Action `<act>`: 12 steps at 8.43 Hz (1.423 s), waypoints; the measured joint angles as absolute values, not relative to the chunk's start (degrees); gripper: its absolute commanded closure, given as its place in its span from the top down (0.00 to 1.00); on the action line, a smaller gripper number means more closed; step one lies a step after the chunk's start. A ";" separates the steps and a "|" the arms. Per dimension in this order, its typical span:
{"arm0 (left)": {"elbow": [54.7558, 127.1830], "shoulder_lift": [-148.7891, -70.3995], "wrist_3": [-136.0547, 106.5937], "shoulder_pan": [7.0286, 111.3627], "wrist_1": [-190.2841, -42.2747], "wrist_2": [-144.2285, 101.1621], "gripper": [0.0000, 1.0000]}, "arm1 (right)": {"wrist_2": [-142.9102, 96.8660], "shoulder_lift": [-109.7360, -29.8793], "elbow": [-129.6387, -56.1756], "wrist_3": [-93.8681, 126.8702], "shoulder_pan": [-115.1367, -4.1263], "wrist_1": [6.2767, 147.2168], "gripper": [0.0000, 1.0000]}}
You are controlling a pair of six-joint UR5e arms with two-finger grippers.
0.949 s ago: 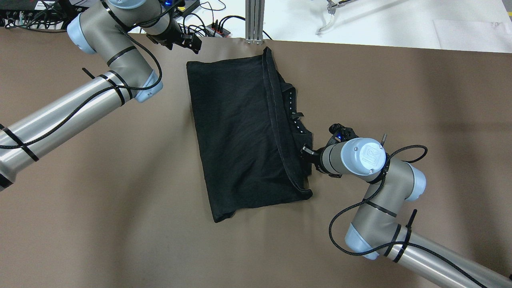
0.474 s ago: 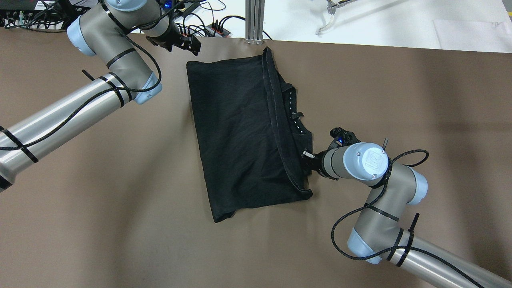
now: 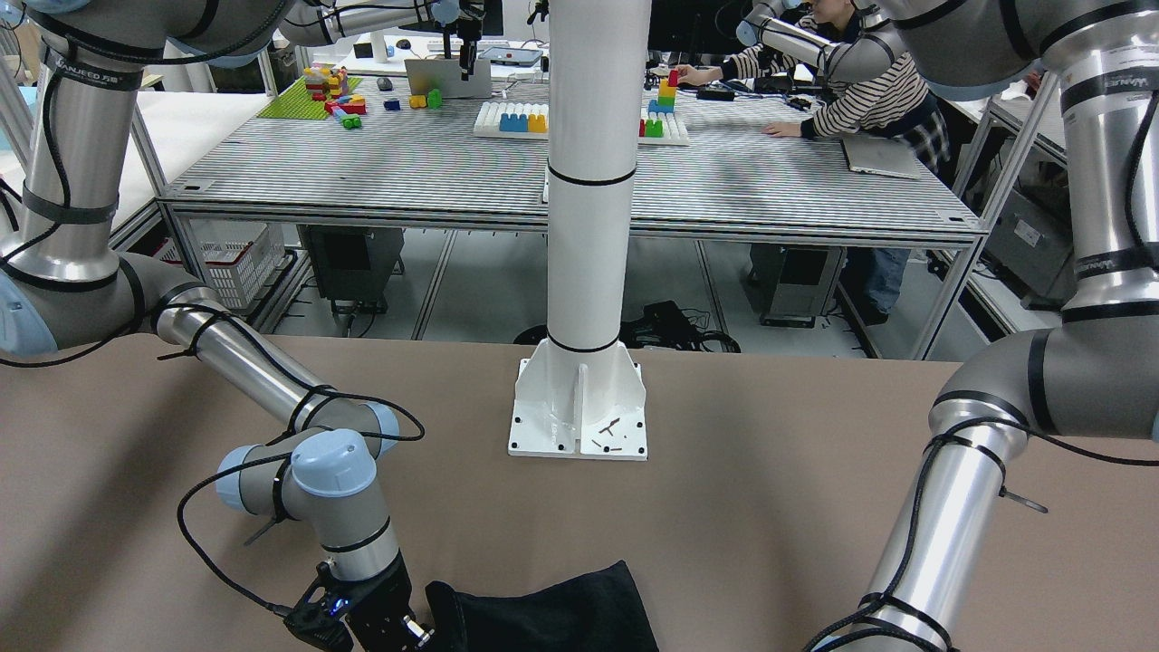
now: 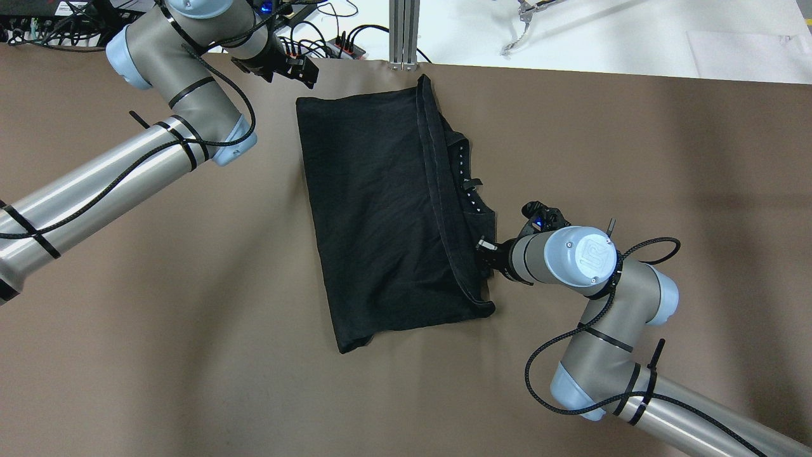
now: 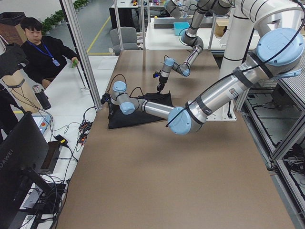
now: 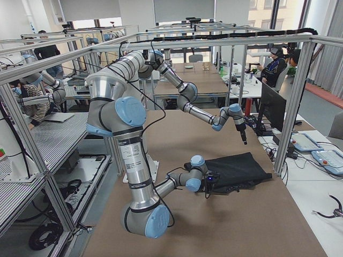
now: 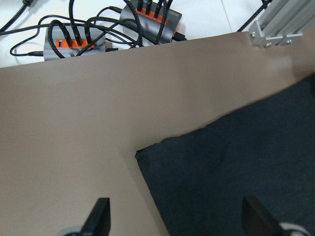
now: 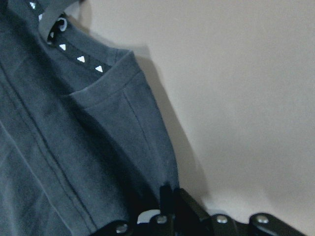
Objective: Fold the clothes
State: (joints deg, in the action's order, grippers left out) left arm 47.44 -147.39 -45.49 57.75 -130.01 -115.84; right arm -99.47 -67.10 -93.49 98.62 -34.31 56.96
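Observation:
The clothes (image 4: 380, 209) are one black piece lying flat on the brown table, with a hemmed fold running down their right part. My right gripper (image 4: 485, 251) sits at the cloth's right edge. In the right wrist view it (image 8: 170, 196) is shut on that edge of the clothes (image 8: 74, 147). My left gripper (image 4: 307, 66) hovers by the far left corner, apart from it. The left wrist view shows its fingertips (image 7: 101, 216) spread wide, open, above that corner of the clothes (image 7: 246, 162).
A white post's base plate (image 3: 578, 412) is bolted on the robot's side of the cloth. An aluminium upright (image 4: 403, 32) and power strips with cables (image 7: 147, 19) stand past the table's far edge. A seated person (image 5: 38, 43) is beyond that edge.
My right wrist has shifted slightly toward the robot's side while staying at the cloth's right edge. The left arm and the cloth have hardly moved.

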 measured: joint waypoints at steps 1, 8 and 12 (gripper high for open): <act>47.47 -147.39 -45.60 57.77 -130.04 -115.88 0.94 | -99.39 -68.95 -96.79 98.62 -33.32 57.69 0.00; 51.17 -144.25 -45.84 57.38 -130.10 -115.90 0.94 | -97.54 -73.54 -104.88 95.45 -30.25 60.63 0.94; 53.62 -142.50 -46.66 56.92 -130.15 -115.85 0.94 | -97.10 -65.69 -105.44 83.37 -30.20 75.91 0.94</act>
State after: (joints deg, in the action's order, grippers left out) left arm 53.62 -142.50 -46.66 56.92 -130.15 -115.85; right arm -97.10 -65.69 -105.44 83.37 -30.20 75.91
